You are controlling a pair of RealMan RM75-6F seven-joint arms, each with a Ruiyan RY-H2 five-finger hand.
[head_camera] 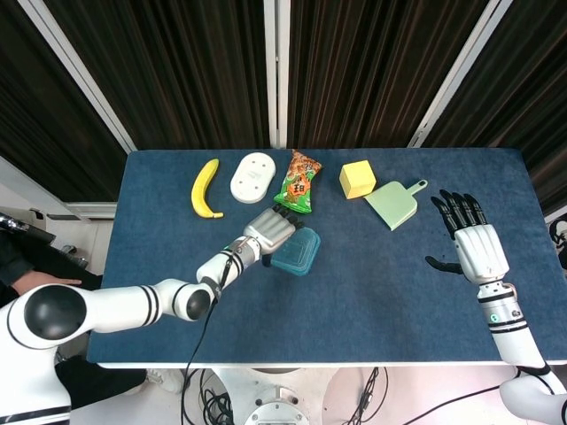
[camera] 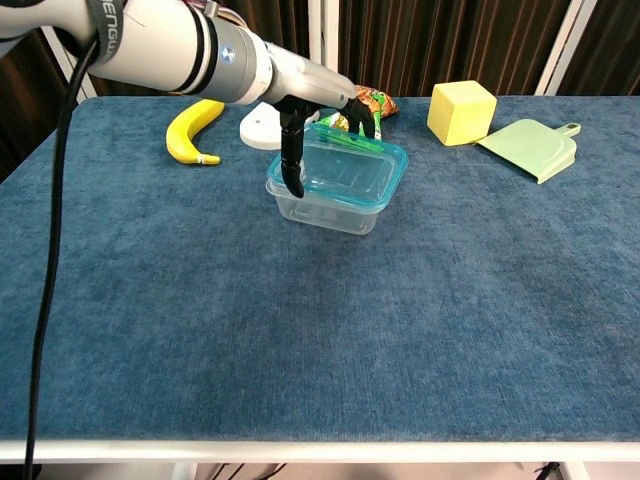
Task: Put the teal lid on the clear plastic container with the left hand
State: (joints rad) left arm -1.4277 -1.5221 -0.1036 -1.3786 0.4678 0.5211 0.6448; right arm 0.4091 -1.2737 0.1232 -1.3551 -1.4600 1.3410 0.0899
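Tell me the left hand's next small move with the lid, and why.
Probably press the teal lid down, then let go. It already lies over the clear plastic container, covering its opening, while the left hand grips its left edge. Whether the rim has snapped shut cannot be told.

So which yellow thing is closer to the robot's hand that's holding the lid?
The banana, the curved one left of the left hand; the yellow cube sits farther right.

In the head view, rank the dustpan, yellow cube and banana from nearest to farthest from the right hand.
From the right hand:
1. Dustpan, just to its left, nearest.
2. Yellow cube, behind the dustpan, further left.
3. Banana, at the far left of the table, farthest.
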